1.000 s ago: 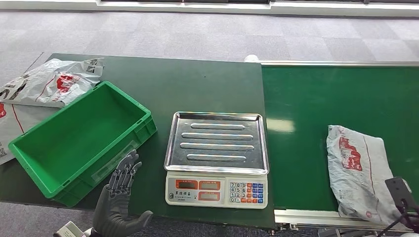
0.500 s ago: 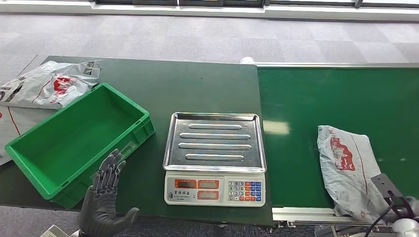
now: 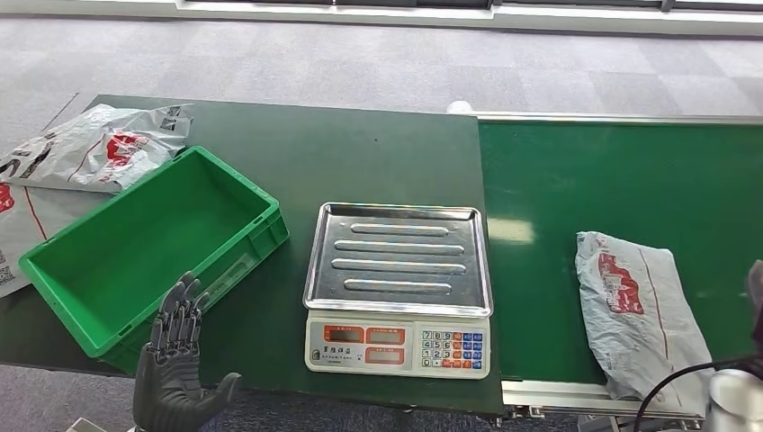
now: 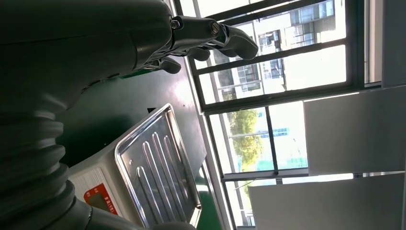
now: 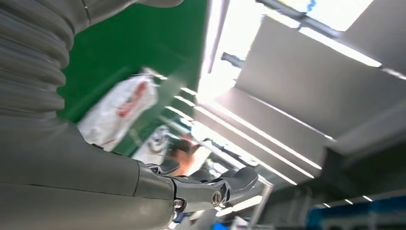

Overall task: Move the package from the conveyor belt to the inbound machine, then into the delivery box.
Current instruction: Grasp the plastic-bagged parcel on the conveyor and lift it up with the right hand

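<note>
At the near edge of the table, the left hand [image 3: 178, 373] hangs with dark fingers [image 3: 176, 317] straight and spread, thumb out to the side, holding nothing, just beside the near corner of the green delivery box [image 3: 148, 243]. The right hand [image 5: 206, 184] appears in the right wrist view with its fingers loosely apart and nothing between them; in the head view only a grey sliver of it [image 3: 756, 301] shows at the right edge, near the package.

The package [image 3: 641, 313] lies flat on the conveyor belt [image 3: 621, 180], close to its near edge, apart from both hands. It is a soft grey plastic mailer, wrinkled, with red print, its near end slightly overhanging the belt's metal rail.

Likely risks: thin, slack film could slip or fold through the fingers, and a nudge could push the bag off the near edge.

The inbound machine [image 3: 399, 281], a scale, has a ribbed, shiny steel tray and a keypad front; it sits at the table's near edge between box and belt. The box is rigid moulded plastic, rectangular, empty. 2 more grey mailers [image 3: 85, 153] lie at the table's far left corner.
</note>
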You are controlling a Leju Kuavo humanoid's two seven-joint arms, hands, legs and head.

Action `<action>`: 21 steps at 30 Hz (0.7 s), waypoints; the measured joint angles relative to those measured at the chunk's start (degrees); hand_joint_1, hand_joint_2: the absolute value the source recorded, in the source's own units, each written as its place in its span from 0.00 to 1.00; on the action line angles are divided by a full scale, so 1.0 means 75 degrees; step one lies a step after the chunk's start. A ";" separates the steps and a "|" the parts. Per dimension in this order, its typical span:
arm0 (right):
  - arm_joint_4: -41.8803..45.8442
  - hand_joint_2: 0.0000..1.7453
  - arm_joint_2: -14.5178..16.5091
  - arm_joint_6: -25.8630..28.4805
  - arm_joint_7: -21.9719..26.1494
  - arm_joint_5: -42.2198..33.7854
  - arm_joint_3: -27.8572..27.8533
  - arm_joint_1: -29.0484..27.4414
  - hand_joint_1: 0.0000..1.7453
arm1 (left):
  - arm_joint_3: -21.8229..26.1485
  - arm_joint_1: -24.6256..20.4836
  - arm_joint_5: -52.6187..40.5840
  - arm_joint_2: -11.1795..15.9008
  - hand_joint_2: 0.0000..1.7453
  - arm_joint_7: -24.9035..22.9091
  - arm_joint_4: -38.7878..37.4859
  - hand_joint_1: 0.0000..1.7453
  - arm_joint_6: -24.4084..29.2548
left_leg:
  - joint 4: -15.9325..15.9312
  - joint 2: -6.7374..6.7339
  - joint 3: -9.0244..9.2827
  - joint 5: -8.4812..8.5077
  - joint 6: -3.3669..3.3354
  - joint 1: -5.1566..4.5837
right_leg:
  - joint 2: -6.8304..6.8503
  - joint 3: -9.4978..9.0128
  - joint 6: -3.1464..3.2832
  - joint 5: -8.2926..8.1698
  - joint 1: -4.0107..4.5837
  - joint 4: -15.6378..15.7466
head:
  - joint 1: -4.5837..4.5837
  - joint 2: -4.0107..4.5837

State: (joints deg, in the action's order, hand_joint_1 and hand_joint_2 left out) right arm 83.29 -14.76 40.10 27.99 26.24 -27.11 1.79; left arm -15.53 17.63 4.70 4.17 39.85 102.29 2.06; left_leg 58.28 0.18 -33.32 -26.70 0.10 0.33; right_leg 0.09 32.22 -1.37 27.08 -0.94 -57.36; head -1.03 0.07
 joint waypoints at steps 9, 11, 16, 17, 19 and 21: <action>0.0783 1.00 -0.0198 -0.2684 -0.3179 0.0946 0.0390 -0.0204 0.00 | -0.0179 0.0057 0.0013 0.0134 1.00 0.0022 0.0060 0.00 0.0051 | 0.0000 -0.0014 -0.0060 -0.0021 -0.0004 -0.0005 | -0.0011 -0.0004 -0.0001 0.0003 -0.0005 0.0006 | 0.0001 0.0000; 0.0293 1.00 -0.0498 -0.4358 -0.4701 0.1155 0.0718 -0.0123 0.00 | -0.0179 0.0050 0.0025 0.0184 1.00 0.0023 0.0062 0.00 -0.0048 | 0.0002 -0.0020 -0.0056 -0.0016 -0.0013 -0.0007 | -0.0011 -0.0001 -0.0007 0.0000 -0.0006 0.0009 | 0.0001 0.0000; -0.2174 1.00 -0.1080 -0.6249 -0.4894 0.1159 0.1672 0.0691 0.00 | -0.0172 0.0025 0.0069 0.0257 1.00 0.0024 0.0026 0.00 -0.0331 | 0.0006 0.0011 -0.0038 0.0021 -0.0023 -0.0011 | 0.0016 0.0019 -0.0019 -0.0029 -0.0008 0.0006 | 0.0000 0.0000; -0.2620 1.00 -0.1160 -0.6385 -0.4867 0.1188 0.1846 0.0835 0.00 | -0.0171 0.0030 0.0070 0.0263 1.00 0.0025 0.0013 0.00 -0.0344 | 0.0006 0.0020 -0.0039 0.0021 -0.0023 -0.0010 | 0.0024 0.0018 -0.0019 -0.0028 -0.0008 0.0006 | 0.0000 0.0000; -0.3466 1.00 -0.1278 -0.6523 -0.4808 0.1260 0.2152 0.1128 0.00 | -0.0171 0.0041 0.0059 0.0271 1.00 0.0029 -0.0005 0.00 -0.0350 | 0.0006 0.0029 -0.0044 0.0023 -0.0019 -0.0011 | 0.0034 0.0022 -0.0018 -0.0027 -0.0008 0.0005 | 0.0000 0.0000; -0.4145 1.00 -0.1395 -0.6644 -0.4701 0.1294 0.2422 0.1381 0.00 | -0.0171 0.0050 0.0034 0.0274 1.00 0.0033 -0.0009 0.00 -0.0363 | 0.0005 0.0031 -0.0048 0.0025 -0.0016 -0.0011 | 0.0035 0.0025 -0.0017 -0.0025 -0.0008 0.0005 | 0.0000 0.0000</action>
State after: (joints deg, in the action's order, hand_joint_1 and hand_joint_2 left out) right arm 52.20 -25.22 -9.73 -7.26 35.95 -8.95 12.14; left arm -16.81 18.01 4.95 6.23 40.10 102.22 -0.66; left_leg 58.32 0.41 -33.68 -26.51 -0.02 0.25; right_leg 0.35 32.41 -1.50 26.89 -1.00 -57.32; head -1.03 0.07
